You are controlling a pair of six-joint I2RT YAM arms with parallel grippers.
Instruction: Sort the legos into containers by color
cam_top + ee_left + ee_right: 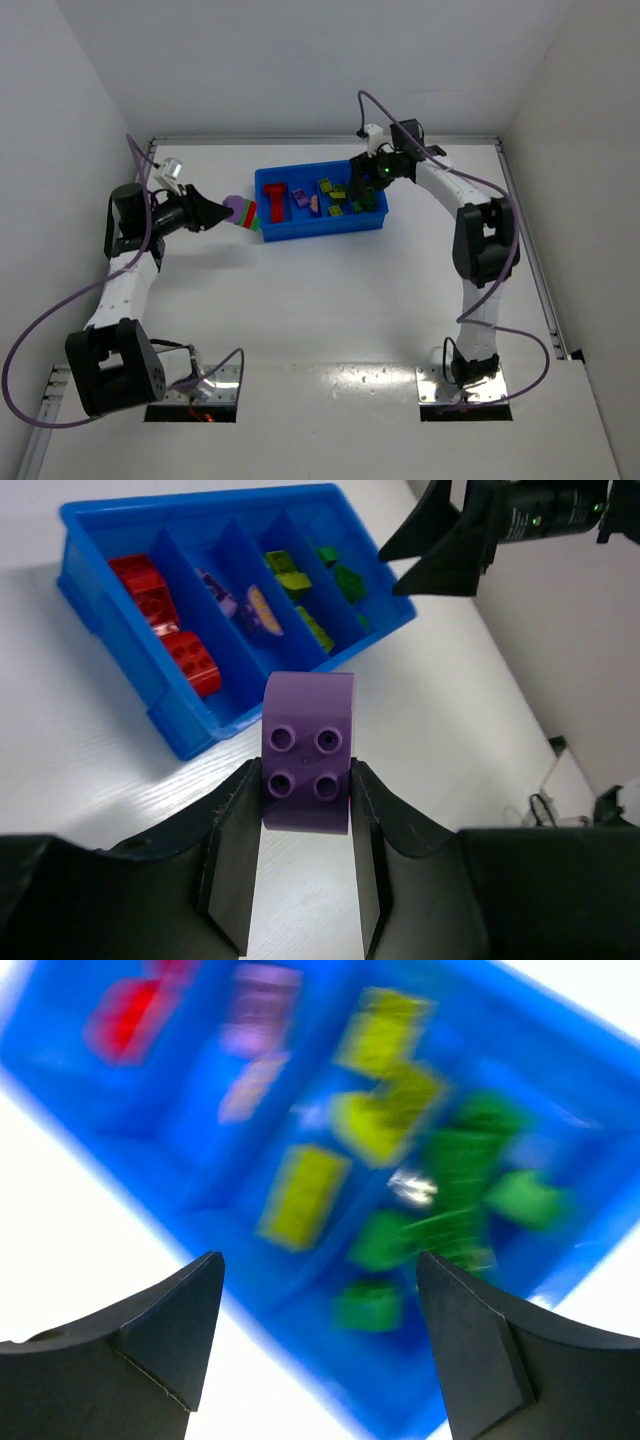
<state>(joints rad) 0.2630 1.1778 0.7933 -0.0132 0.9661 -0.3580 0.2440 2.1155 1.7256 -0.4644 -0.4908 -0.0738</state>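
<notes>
**brickfan22:** So where was your purple plastic four-stud brick [308,742] at that point?

**yam_watcher:** Your left gripper [305,780] had it pinched tight between both fingers, just off the left end of the bright blue plastic four-compartment tray [320,232], not in any bin.

**brickfan22:** And your other arm?

**yam_watcher:** Your right gripper [320,1270] hung over the tray's green end, jaws spread wide, nothing between them. That wrist view was pretty blurry tbh. Bins from the left had red bricks [165,615], purple and pink bricks [245,605], yellow-green bricks [290,575], then green bricks [345,580].
</notes>
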